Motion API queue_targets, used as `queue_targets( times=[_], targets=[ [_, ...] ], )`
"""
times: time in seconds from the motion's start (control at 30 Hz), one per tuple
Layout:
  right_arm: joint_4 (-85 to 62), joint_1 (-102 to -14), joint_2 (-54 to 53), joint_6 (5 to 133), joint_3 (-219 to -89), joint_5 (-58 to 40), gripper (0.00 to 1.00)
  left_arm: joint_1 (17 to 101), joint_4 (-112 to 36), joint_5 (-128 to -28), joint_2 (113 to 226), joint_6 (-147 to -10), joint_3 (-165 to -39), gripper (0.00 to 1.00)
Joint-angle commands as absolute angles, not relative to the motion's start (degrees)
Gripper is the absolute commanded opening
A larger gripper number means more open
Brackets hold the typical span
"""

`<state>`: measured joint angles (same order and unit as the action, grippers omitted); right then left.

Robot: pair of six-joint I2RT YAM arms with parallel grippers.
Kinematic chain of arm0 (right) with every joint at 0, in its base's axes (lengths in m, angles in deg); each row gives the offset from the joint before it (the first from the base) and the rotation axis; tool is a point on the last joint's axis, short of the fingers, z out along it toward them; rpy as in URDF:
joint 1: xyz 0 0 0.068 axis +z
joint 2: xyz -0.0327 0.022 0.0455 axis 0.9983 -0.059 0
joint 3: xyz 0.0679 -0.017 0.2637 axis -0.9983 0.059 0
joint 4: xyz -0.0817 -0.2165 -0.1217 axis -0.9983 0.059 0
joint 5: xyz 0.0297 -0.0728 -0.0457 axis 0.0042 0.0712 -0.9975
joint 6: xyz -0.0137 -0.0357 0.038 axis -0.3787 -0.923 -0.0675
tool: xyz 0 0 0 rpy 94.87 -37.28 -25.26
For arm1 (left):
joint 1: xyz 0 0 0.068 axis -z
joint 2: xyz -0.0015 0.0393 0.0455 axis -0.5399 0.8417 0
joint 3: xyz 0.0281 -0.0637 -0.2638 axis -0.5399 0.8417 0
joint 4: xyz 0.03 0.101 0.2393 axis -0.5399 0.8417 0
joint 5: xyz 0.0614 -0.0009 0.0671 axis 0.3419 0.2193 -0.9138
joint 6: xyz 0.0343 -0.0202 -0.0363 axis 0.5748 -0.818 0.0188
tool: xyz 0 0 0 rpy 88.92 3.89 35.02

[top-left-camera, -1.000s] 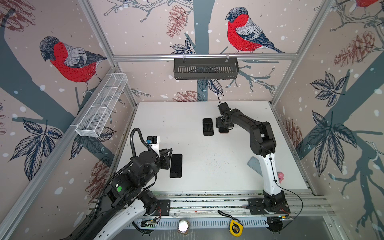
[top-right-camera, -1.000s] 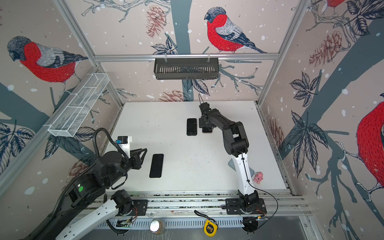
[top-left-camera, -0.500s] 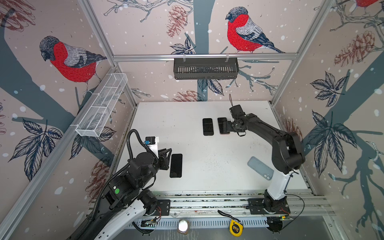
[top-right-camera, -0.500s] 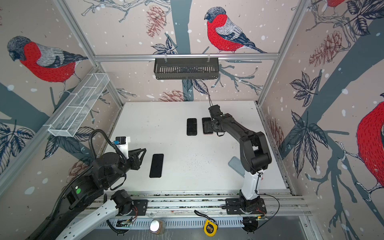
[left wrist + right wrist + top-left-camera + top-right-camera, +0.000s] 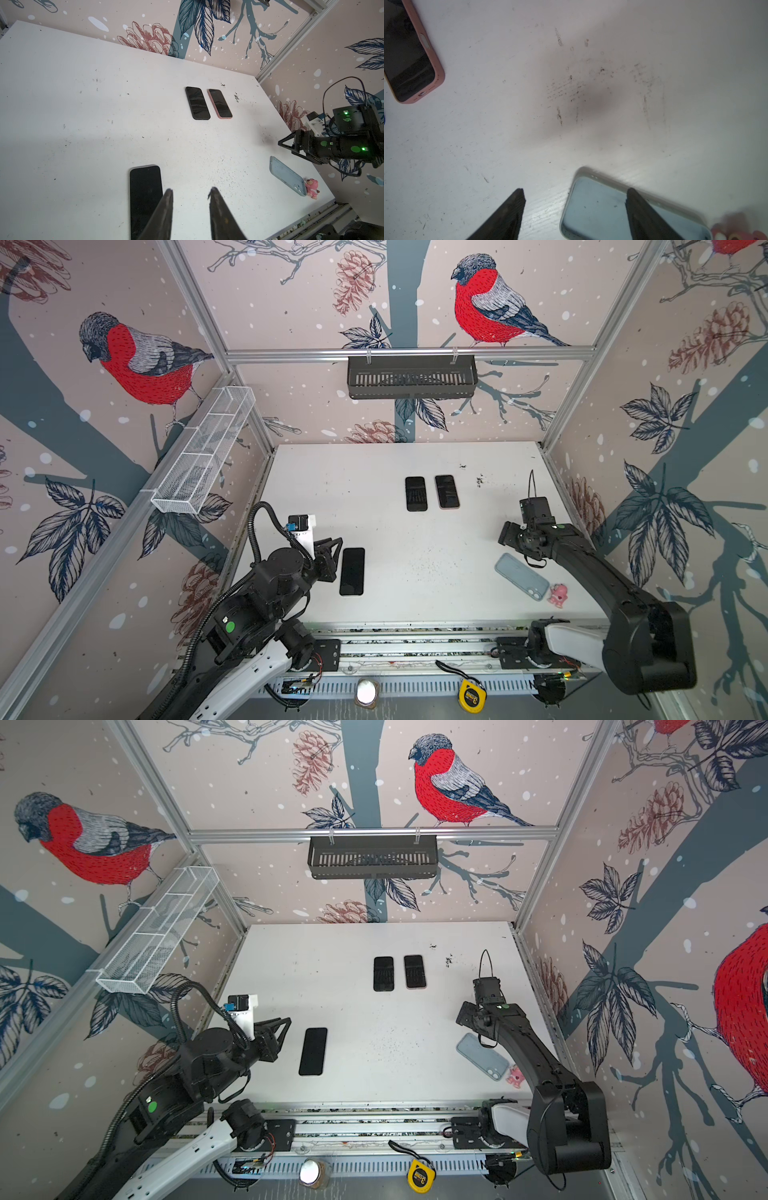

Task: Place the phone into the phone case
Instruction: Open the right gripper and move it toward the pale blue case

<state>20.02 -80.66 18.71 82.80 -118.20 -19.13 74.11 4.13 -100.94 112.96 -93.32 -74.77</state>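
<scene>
The bare black phone (image 5: 352, 571) lies screen-up on the white table (image 5: 415, 572) at front left, also in the left wrist view (image 5: 145, 197). My left gripper (image 5: 337, 549) (image 5: 191, 189) hovers high above the table, off to the side of its long edge, open with a small gap and nothing between the fingers. The empty light-blue phone case (image 5: 521, 576) (image 5: 602, 209) lies open side up at front right. My right gripper (image 5: 503, 533) (image 5: 575, 190) hangs just above the case's near end, wide open and empty, one finger over the case's inside.
Two cased phones lie side by side at the back: a black one (image 5: 416, 493) and a pink-cased one (image 5: 446, 491). A small pink toy (image 5: 558, 594) sits against the blue case's corner. A wire basket (image 5: 203, 456) and a black rack (image 5: 411, 377) hang on the walls.
My right arm has drawn back from the two phones at the back to the front right, above the blue case. The left arm and the black phone have not moved.
</scene>
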Motion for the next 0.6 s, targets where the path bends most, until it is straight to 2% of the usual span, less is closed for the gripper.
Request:
queue_targets(
  times=[0.0, 0.17, 0.23, 0.27, 0.57],
  targets=[
    [18.06, -80.41, 18.32, 84.96, -117.12, -12.05, 0.73, 74.06, 2.78, -101.09, 113.20, -93.24, -74.70, 0.32],
    [15.24, -77.87, 15.67, 86.91, -114.95, -9.69, 0.66, 74.12, 2.76, -101.20, 113.06, -93.25, -74.77, 0.31],
    [14.17, -76.94, 13.66, 87.37, -114.09, -9.98, 0.60, 74.08, 2.82, -101.24, 112.91, -93.20, -74.71, 0.32],
    [13.53, -76.66, 12.97, 87.46, -113.67, -10.01, 0.54, 74.07, 2.87, -101.24, 112.88, -93.22, -74.72, 0.31],
    [11.90, -74.50, 9.28, 87.77, -112.42, -15.18, 0.50, 74.07, 2.82, -101.06, 113.23, -93.12, -74.68, 0.31]
  ],
)
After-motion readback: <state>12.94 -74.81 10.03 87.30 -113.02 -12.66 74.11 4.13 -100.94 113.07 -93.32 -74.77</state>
